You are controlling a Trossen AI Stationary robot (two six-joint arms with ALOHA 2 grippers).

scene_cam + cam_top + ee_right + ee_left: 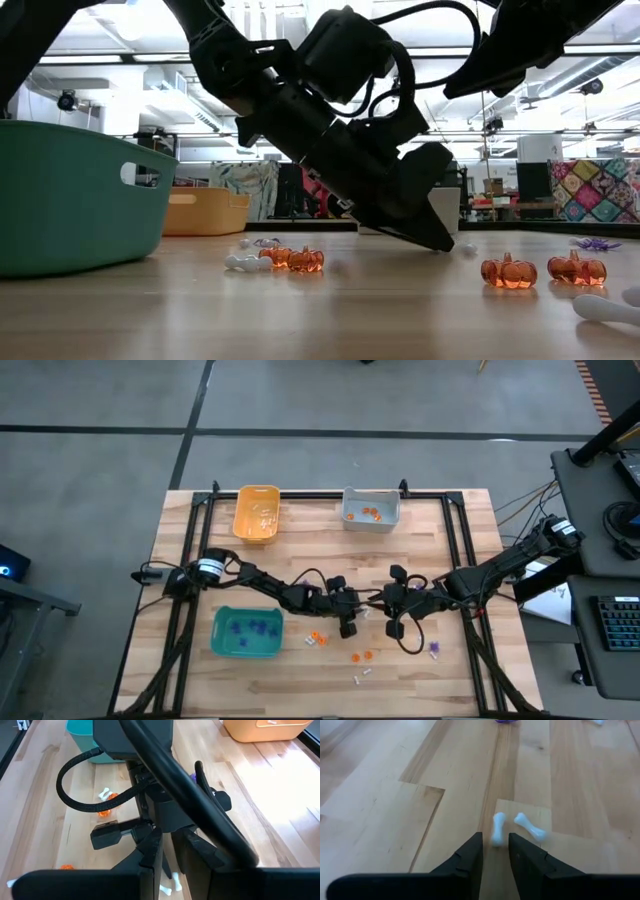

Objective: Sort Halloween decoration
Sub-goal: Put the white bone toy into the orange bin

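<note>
Two small white bone trinkets (497, 826) (530, 826) lie flat on the wooden table near its middle. My left gripper (495, 840) (355, 616) slants down to the table, open by a narrow gap. Its fingertips stand on either side of the nearer bone's end, with bare wood showing on both sides. Its tip is down at the table (440, 240). My right gripper (167, 857) (398, 598) hangs slightly open above the left arm's hand (165, 805), with nothing between its fingers. Orange pumpkins (508, 271) (296, 258), a purple spiky trinket (434, 650) and another bone (365, 673) lie loose on the table.
A teal bin (247, 632) with purple pieces stands at the near left. An orange-yellow bin (256, 513) and a grey bin (370, 508) with orange pieces stand at the far edge. Cables loop around both hands (405, 635). Black rails (465, 560) run along the table's sides.
</note>
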